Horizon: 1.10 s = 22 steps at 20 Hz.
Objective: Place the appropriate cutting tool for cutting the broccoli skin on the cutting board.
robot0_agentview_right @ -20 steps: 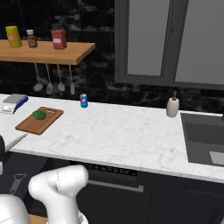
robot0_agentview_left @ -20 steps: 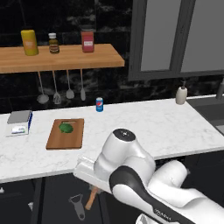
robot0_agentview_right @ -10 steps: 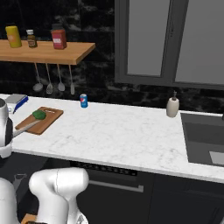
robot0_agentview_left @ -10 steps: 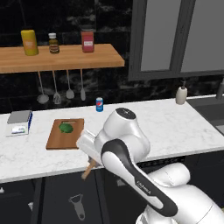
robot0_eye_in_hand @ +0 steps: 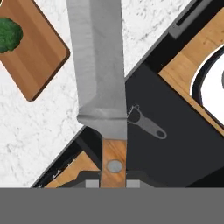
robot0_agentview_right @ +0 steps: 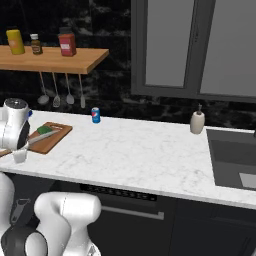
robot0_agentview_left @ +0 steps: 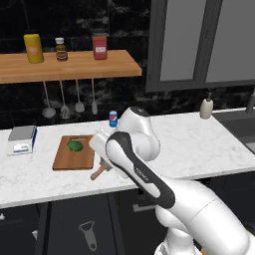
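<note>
Wooden-handled knife (robot0_eye_in_hand: 98,74) sits clamped in your tool (robot0_eye_in_hand: 113,183), blade stretching toward 12 o'clock in the hand view over the white marble tabletop (robot0_agentview_left: 199,144). At 10 o'clock lies the cutting board (robot0_eye_in_hand: 33,54) carrying the broccoli (robot0_eye_in_hand: 8,34); a grey peeler (robot0_eye_in_hand: 146,124) lies in the open drawer below.

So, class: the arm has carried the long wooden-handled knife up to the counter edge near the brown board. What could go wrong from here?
1. The gripper pinches only part of the handle of the silver-bladed, wooden-handled knife, so the long blade might swing or slip.
2. The small dark-green broccoli already sits on the brown wooden cutting board; a careless set-down might knock it.
3. The knife hangs at the white marble counter edge, so a release now might drop it.
</note>
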Available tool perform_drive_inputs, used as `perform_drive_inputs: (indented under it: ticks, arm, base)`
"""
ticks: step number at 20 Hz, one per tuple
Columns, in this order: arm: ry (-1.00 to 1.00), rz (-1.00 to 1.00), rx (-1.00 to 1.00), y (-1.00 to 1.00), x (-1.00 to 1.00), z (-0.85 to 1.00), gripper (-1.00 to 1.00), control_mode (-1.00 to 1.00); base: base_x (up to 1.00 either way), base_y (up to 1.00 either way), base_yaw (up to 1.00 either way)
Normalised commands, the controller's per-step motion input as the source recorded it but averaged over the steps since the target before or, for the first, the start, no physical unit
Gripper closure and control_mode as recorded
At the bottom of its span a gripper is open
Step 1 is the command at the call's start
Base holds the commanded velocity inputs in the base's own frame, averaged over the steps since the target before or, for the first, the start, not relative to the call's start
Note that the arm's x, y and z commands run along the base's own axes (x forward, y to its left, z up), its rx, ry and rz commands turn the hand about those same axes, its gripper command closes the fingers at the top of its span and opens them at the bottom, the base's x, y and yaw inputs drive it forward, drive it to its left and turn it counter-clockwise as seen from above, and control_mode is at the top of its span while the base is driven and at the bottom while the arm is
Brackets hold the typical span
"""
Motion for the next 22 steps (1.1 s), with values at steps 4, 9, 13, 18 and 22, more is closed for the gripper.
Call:
perform_drive_inputs:
  ticks: [4,9,13,18,22]
  arm:
    - [0.02,-0.01,0.04,-0.14,0.45,-0.04,1.0,-1.0]
    - [0.02,-0.06,0.0,-0.02,0.41,-0.13,1.0,-1.0]
    - [0.03,-0.04,-0.02,0.0,0.64,-0.21,1.0,-1.0]
    - [0.01,0.0,-0.02,0.0,0.63,-0.21,1.0,-1.0]
    - [0.05,0.0,-0.03,0.04,0.4,-0.28,1.0,-1.0]
  base:
    - [0.0,0.0,0.0]
    - [0.0,0.0,0.0]
    - [0.0,0.0,0.0]
    - [0.0,0.0,0.0]
    - [0.0,0.0,0.0]
